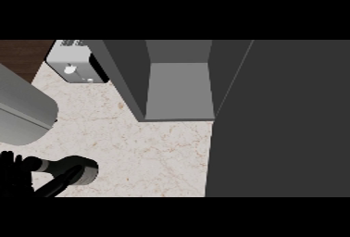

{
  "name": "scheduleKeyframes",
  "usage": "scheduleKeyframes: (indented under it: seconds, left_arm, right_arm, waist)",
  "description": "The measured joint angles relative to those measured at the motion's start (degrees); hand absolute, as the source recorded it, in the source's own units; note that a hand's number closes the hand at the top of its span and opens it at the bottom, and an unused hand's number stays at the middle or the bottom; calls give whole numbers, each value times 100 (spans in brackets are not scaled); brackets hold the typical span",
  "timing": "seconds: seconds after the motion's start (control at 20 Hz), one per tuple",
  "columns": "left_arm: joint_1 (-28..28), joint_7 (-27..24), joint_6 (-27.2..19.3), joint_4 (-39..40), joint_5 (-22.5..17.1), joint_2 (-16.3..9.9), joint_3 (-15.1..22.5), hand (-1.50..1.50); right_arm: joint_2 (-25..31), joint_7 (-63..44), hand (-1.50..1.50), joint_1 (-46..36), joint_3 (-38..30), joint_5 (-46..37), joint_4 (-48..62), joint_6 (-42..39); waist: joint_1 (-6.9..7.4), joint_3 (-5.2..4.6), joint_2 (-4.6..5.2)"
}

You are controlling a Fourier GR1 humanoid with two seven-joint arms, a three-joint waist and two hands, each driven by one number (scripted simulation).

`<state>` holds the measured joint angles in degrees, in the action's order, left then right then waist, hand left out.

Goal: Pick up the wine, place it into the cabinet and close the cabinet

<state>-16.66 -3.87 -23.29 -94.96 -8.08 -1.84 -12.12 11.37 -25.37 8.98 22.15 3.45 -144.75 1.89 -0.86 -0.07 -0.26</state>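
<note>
The wine bottle (74,169), dark with a pale band near its neck, is at the lower left over the marble counter (150,148), tilted on its side. My left hand (14,176) is black and sits at the left edge, with its fingers and thumb open beside the bottle. A grey rounded object fills the left side above it. The cabinet (179,90) stands open at top centre, and its grey shelf is bare. Its dark door (280,125) is swung out and covers the right side of the view. My right hand does not show.
A silver toaster (75,62) stands at the back left, beside the cabinet's left wall. Dark wood (21,53) shows in the far left corner beyond the counter.
</note>
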Motion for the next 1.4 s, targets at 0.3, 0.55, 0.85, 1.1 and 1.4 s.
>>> scheduleKeyframes:
  seconds: [0.3,0.55,0.85,1.1,1.4]
  left_arm:
    - [-6,-846,218,852,-300,118,83,-150]
    - [88,-1226,376,1318,-444,145,56,-150]
    - [347,-1808,416,1916,-971,174,33,-150]
    - [501,-2161,596,2291,-1478,172,-31,-150]
    - [770,-2605,812,2664,-2137,181,-158,-150]
  right_arm:
    - [6,-31,-150,-68,21,5,3,24]
    - [5,-99,-150,-98,103,-6,-15,119]
    - [18,-72,-150,-183,55,-11,-1,141]
    - [11,-130,-150,-262,4,-15,16,178]
    - [56,-113,-150,-224,2,-20,19,171]
  waist:
    - [9,-1,1]
    - [2,-1,-1]
    - [10,0,2]
    - [25,1,5]
    - [20,0,4]
